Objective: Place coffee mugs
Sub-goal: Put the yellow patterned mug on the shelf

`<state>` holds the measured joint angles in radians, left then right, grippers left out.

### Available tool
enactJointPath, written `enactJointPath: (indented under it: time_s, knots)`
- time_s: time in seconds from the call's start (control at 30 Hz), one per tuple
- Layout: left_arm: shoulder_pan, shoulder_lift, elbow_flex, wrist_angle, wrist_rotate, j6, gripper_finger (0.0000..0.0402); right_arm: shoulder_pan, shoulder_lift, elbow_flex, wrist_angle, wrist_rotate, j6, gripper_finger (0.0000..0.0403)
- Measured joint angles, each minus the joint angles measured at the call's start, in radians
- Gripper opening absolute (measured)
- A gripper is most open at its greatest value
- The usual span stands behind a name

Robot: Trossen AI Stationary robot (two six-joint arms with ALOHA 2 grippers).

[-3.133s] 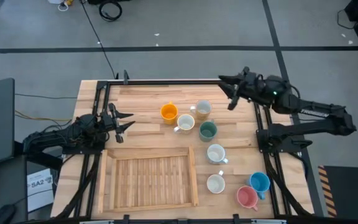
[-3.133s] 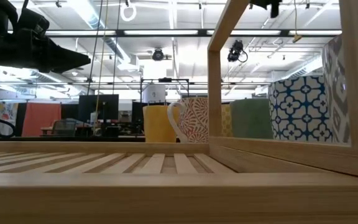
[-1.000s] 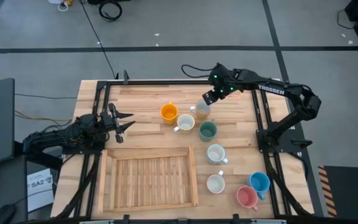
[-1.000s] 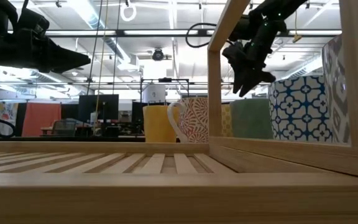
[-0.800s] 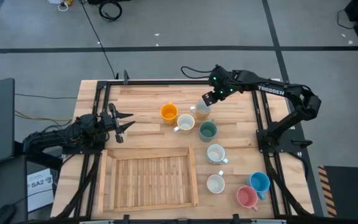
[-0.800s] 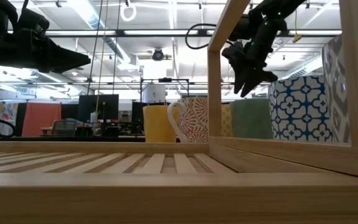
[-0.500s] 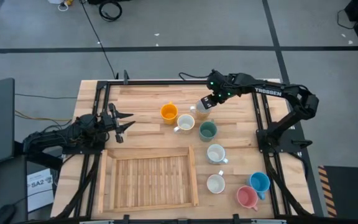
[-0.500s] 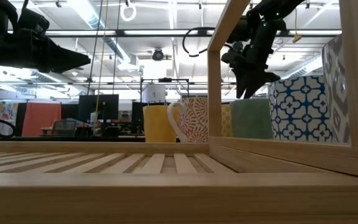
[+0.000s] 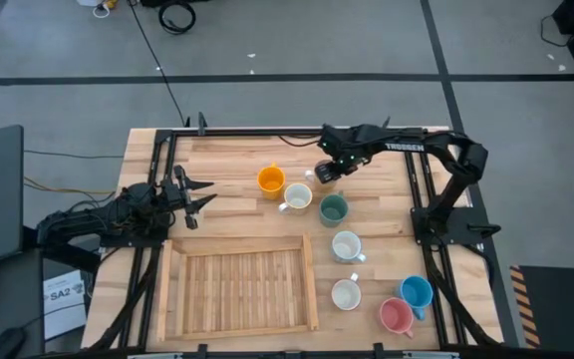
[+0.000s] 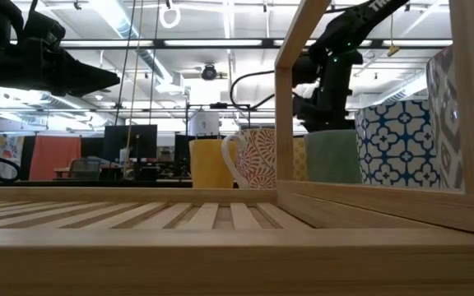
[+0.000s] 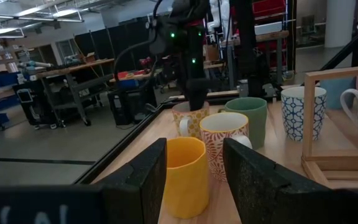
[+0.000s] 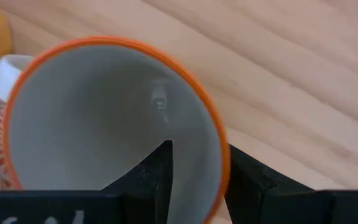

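Orange-rimmed mug (image 12: 114,121) at the table's far middle, right of the orange mug (image 9: 271,180) | right gripper (image 9: 324,171) straddles its rim, one finger (image 12: 160,171) inside, one outside, seemingly not yet pinched | left gripper (image 9: 189,191) parted, empty, at left, far of the wooden tray (image 9: 239,289) | other mugs lie right of the tray.
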<state>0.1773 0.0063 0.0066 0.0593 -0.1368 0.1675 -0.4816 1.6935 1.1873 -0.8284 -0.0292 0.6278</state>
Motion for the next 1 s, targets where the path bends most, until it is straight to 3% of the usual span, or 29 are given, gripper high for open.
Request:
enactJointPath:
  time_s: [0.17,0.43,0.77,1.0]
  knots:
    - [0.0,0.0,0.0,0.0,0.0,0.0,0.0164,0.0,0.018,0.0,0.002,-0.016,0.0,0.0108]
    - [0.0,0.0,0.0,0.0,0.0,0.0,0.0164,0.0,0.018,-0.002,0.004,-0.016,-0.011,0.003]
    - [0.0,0.0,0.0,0.0,0.0,0.0,0.0164,-0.023,0.018,0.009,-0.007,0.008,-0.051,0.003]
    - [0.0,0.0,0.0,0.0,0.0,0.0,0.0164,-0.06,0.018,0.146,-0.095,0.011,-0.13,0.003]
